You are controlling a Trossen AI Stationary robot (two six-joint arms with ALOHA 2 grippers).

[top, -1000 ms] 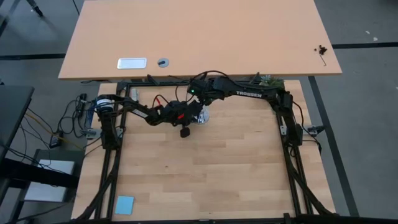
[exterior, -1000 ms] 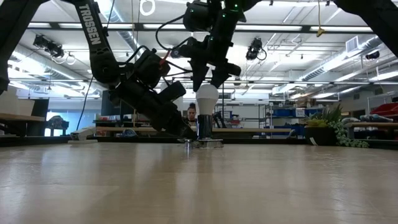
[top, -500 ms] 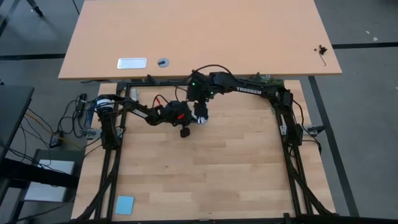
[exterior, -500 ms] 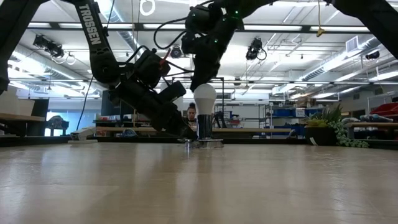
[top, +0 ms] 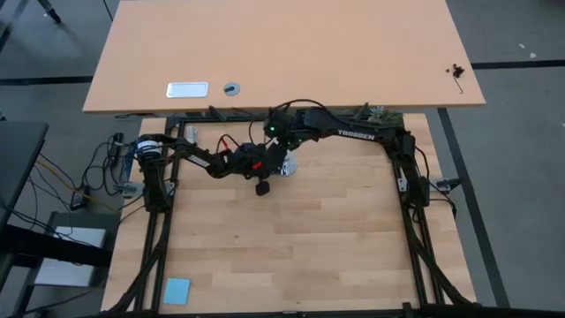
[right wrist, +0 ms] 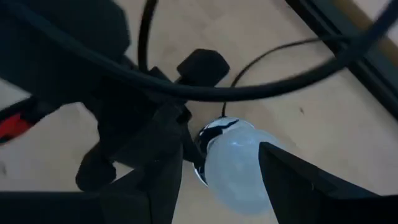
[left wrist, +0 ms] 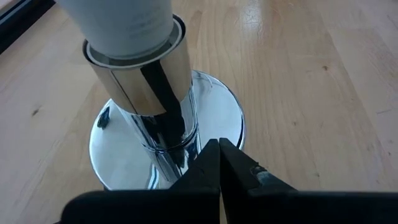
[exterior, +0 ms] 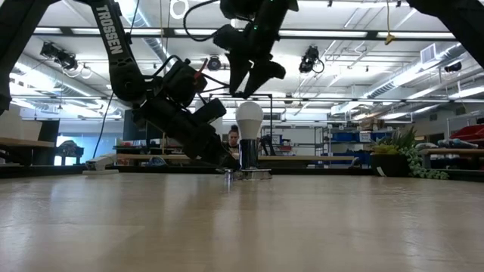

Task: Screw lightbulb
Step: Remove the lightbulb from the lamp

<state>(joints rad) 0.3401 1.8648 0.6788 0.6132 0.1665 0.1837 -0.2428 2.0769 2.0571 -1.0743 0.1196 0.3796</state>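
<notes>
The white lightbulb (exterior: pixel 249 115) stands upright with its base in a chrome socket (left wrist: pixel 144 68), whose stem rises from a round silver disc (left wrist: pixel 224 115) on the table. My right gripper (exterior: pixel 248 89) hovers open just above the bulb's top. In its wrist view the fingers (right wrist: pixel 155 168) flank the lightbulb (right wrist: pixel 235 167) without touching it. My left gripper (left wrist: pixel 219 152) is shut, low at the foot of the socket's stem, on the bulb's left (top: pixel 269 168). My left gripper sets its shut fingertips (left wrist: pixel 211 163) against the foot of the socket's stem (left wrist: pixel 174 155), where it meets the disc. It comes slanting down from the table's left. Nothing is between the fingers. The socket stands flat on the table.
The socket's black cord runs from the disc toward the table's far edge. A blue square (top: pixel 177 290) lies at the near left corner. A plant (top: pixel 380 113) stands at the far right. Behind is a beige table (top: pixel 353 53).
My right gripper stood around the bulb's top, narrowed on it and rolled a little. It has since opened again and risen clear above the bulb. The bulb and socket have kept their place.
</notes>
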